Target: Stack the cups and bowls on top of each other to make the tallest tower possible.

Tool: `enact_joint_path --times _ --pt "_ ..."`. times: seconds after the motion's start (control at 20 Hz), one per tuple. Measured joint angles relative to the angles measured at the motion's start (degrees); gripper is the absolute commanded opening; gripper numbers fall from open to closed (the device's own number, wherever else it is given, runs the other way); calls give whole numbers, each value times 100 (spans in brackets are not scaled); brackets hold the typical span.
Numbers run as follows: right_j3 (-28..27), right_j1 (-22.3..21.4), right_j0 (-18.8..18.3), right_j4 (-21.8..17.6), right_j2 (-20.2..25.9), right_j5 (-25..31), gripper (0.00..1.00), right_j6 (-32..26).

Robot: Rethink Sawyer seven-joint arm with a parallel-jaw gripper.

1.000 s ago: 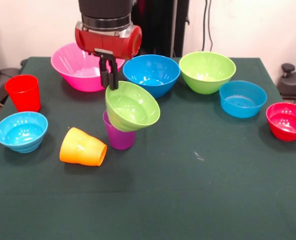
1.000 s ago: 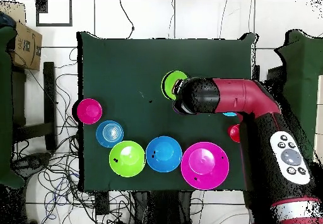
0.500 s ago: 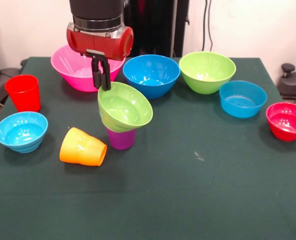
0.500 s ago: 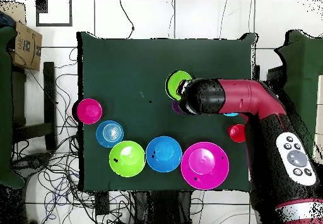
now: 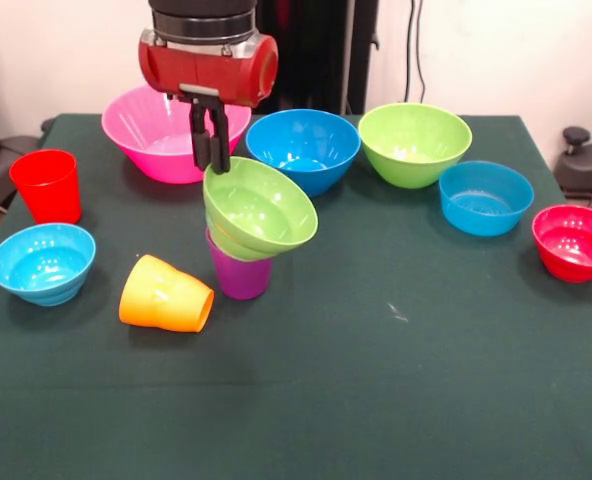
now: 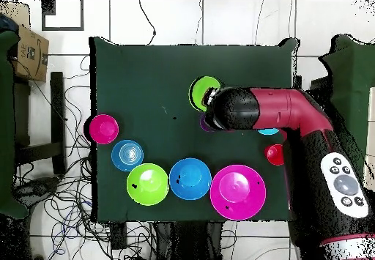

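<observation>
My gripper (image 5: 212, 152) is shut on the far rim of the small lime green bowl (image 5: 261, 210), which tilts toward the camera. The bowl's underside covers the mouth of the upright purple cup (image 5: 242, 277). From above, the same lime bowl (image 6: 201, 92) peeks out beside my arm's wrist (image 6: 238, 110), which hides the gripper. The orange cup (image 5: 166, 295) lies on its side left of the purple one. An upright red cup (image 5: 46, 185) stands at the left edge.
Along the back stand the big pink bowl (image 5: 156, 130), the mid-sized blue bowl (image 5: 303, 148) and the mid-sized green bowl (image 5: 414, 143). A small blue bowl (image 5: 486, 197) and a red bowl (image 5: 574, 242) sit at the right, a light blue bowl (image 5: 41, 262) at the left.
The gripper with the lime bowl swung left over the purple cup, then came back a little to the right. The bowl stays tilted in the grip. Nothing else moved.
</observation>
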Motion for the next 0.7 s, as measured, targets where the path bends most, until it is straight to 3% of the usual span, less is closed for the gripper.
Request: enact_joint_path --times 0.7 --pt "231 -314 -191 5 166 1 0 0"
